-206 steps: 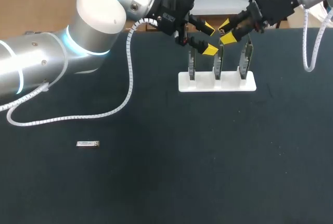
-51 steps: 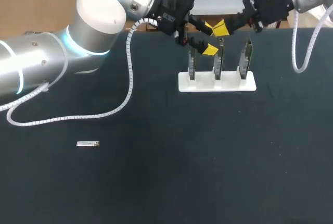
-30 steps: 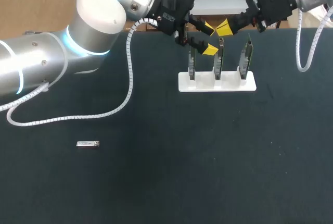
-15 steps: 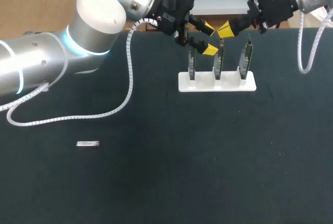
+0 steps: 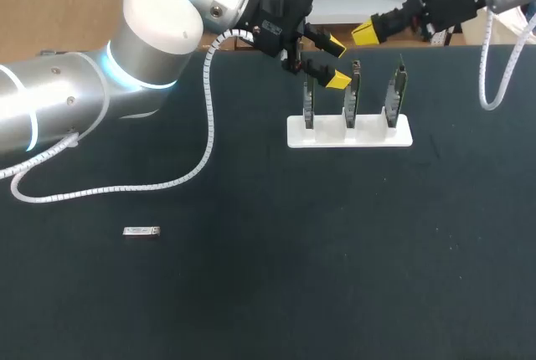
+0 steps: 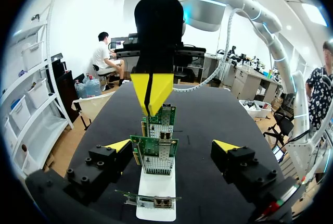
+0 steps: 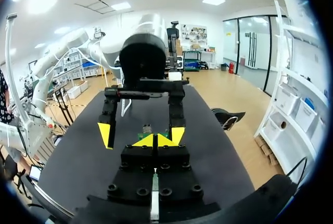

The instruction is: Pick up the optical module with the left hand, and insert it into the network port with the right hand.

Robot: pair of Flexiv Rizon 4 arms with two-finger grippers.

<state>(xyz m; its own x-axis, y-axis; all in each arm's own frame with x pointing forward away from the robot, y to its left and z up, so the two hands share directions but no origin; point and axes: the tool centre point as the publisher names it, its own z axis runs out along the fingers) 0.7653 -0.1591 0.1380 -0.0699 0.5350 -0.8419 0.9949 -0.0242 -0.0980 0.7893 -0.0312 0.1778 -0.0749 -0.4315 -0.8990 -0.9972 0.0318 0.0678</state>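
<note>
Status:
- The optical module is lying flat on the table, well apart from the white holder, off toward its front-left. It is held by neither gripper.
- Three network cards are seated upright in a row in the holder.
- The left gripper is parked over the holder's left end with its fingers spread wide and nothing between the pads. In the left wrist view the card row is seen between the two yellow tips; no card is gripped.
- The right gripper is seen in the head view up past the holder's far side, above the middle card and apart from it. Its yellow tips are pressed together with nothing clamped, as confirmed in the right wrist view.
- A white coiled cable is draped from the left arm onto the table, left of the holder.
</note>
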